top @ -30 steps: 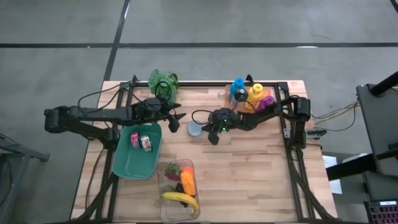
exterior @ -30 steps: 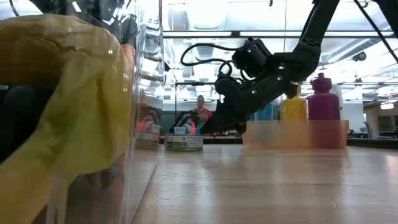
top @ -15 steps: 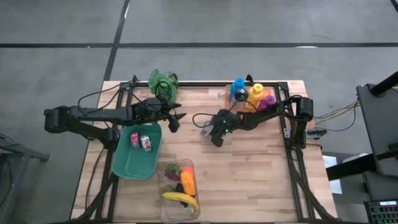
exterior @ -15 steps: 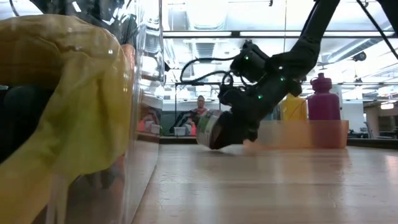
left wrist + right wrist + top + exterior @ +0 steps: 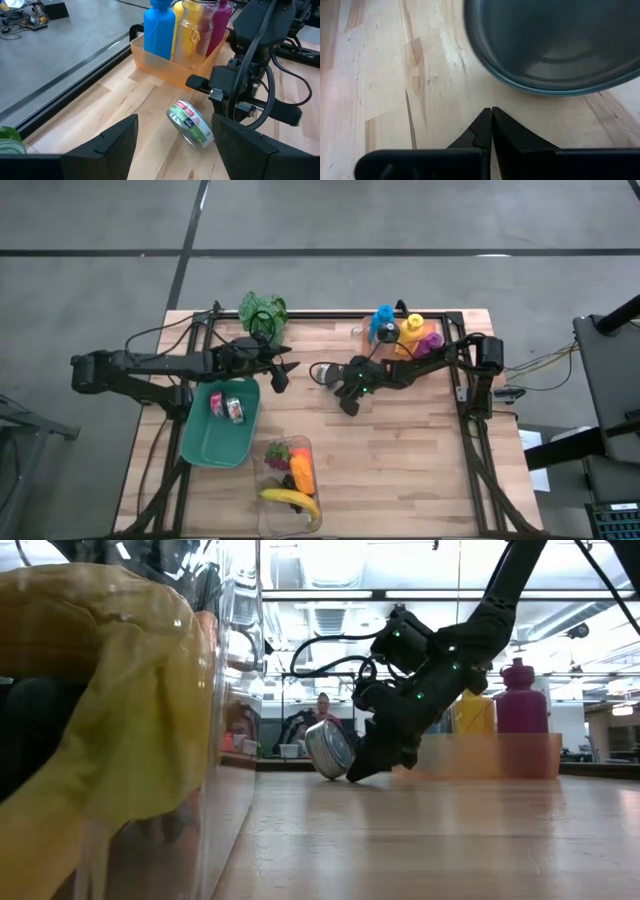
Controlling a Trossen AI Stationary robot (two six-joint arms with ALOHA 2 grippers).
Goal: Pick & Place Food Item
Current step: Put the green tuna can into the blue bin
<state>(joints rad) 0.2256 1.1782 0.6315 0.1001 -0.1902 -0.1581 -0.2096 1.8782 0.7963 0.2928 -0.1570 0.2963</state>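
Observation:
A small tin point(image 5: 322, 373) with a green label stands tilted on its lower rim point(image 5: 340, 776) on the wood table, left of my right gripper. It also shows in the left wrist view point(image 5: 190, 124) and fills the upper right of the right wrist view with its dark end point(image 5: 555, 45). My right gripper point(image 5: 348, 404) is shut, its fingertips point(image 5: 357, 773) pointing down at the table right beside the tin's rim. My left gripper point(image 5: 281, 371) is open and hovers by the green tray's far edge, its fingers wide apart point(image 5: 175, 145). My right gripper point(image 5: 491, 114) has its shut fingertips low at the table, next to the tin's lower rim point(image 5: 343, 775). The right wrist view shows a strip of bare wood between tips and tin. I cannot tell whether the gripper touches the tin.
A green tray point(image 5: 200, 445) holds two tins at the table's left. A clear box point(image 5: 290, 480) of fruit sits at the near edge. An orange bin point(image 5: 405, 332) of bottles stands far right, and a green thing point(image 5: 262, 308) at the far edge. Bare wood lies near and right.
The tin stood flat on the table a second ago. My right gripper came down and toward the table's right beside it, and the tin tipped up onto its rim. In the last half second the tin has shifted a little left of the gripper, still tilted.

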